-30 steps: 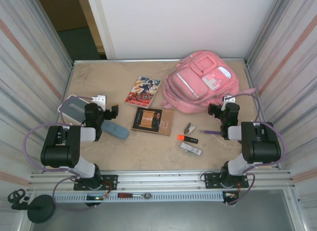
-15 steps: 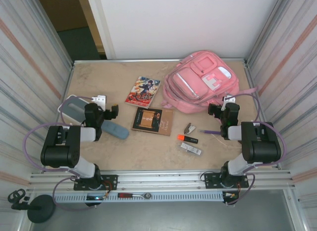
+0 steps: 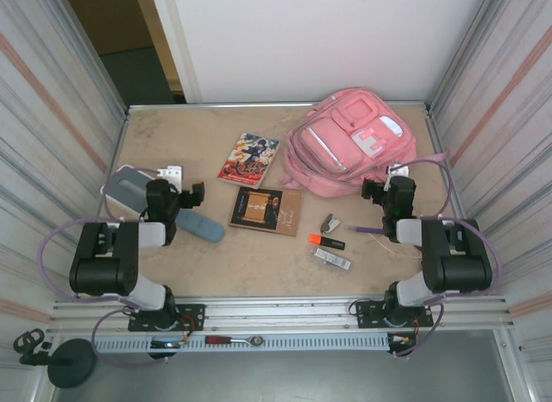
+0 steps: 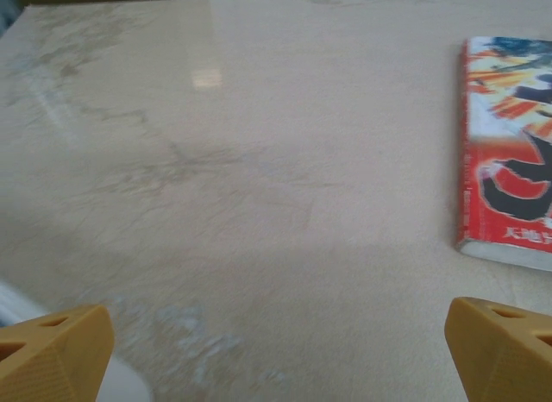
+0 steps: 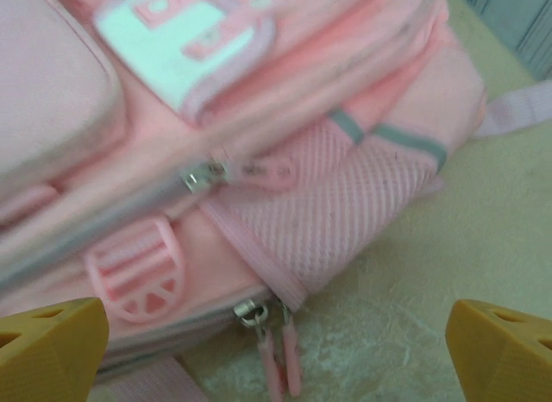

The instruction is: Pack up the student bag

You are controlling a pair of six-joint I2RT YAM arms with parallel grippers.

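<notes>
Left gripper (image 4: pixel 276 354) and right gripper (image 5: pixel 278 352) both stood wide open, holding nothing. We found the bag (image 3: pixel 349 143) at the table's (image 3: pixel 172 135) far right, apparently zipped; we judged packing unstarted, a zip pull (image 5: pixel 200 176) needing grasping first
</notes>
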